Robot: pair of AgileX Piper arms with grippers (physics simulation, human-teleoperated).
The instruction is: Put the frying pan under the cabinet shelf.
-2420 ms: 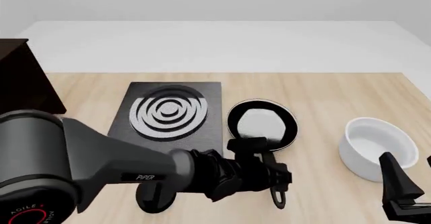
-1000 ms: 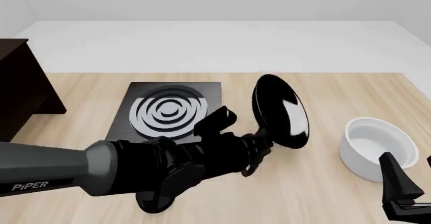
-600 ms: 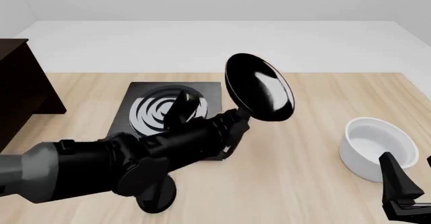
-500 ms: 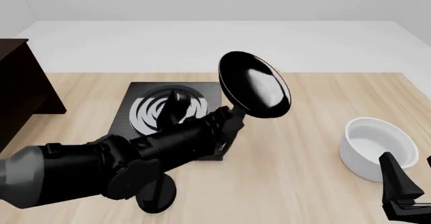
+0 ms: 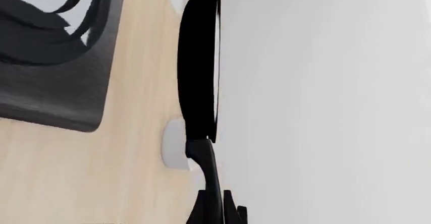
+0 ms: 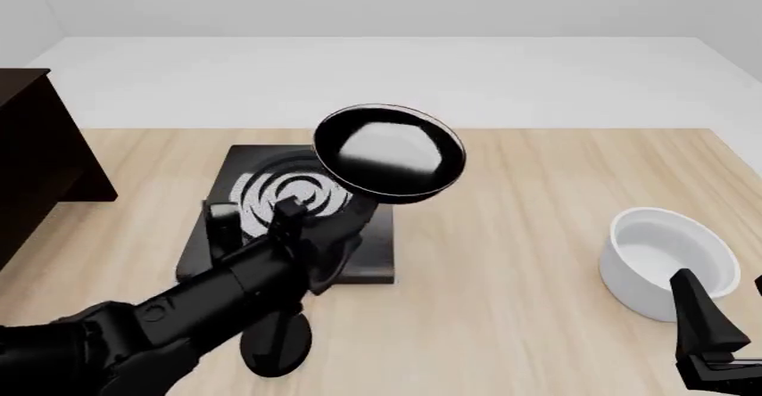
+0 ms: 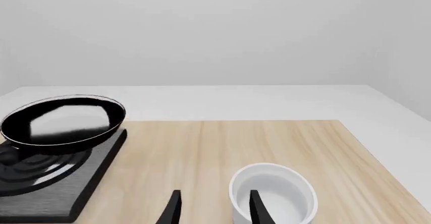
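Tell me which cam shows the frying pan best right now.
Front view: the frying pan shows as a full round outline with its glossy inside, held in the air over the stove plate. The right wrist view shows it larger, at the frame edge. The left wrist view gives only an edge-on black sliver plus handle.

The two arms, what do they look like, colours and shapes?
The left arm is glossy black, made of rounded tubular segments with bulky joints. Of the right arm only its gripper shows: black, with slim tapered fingers. No cables or markings are visible now.
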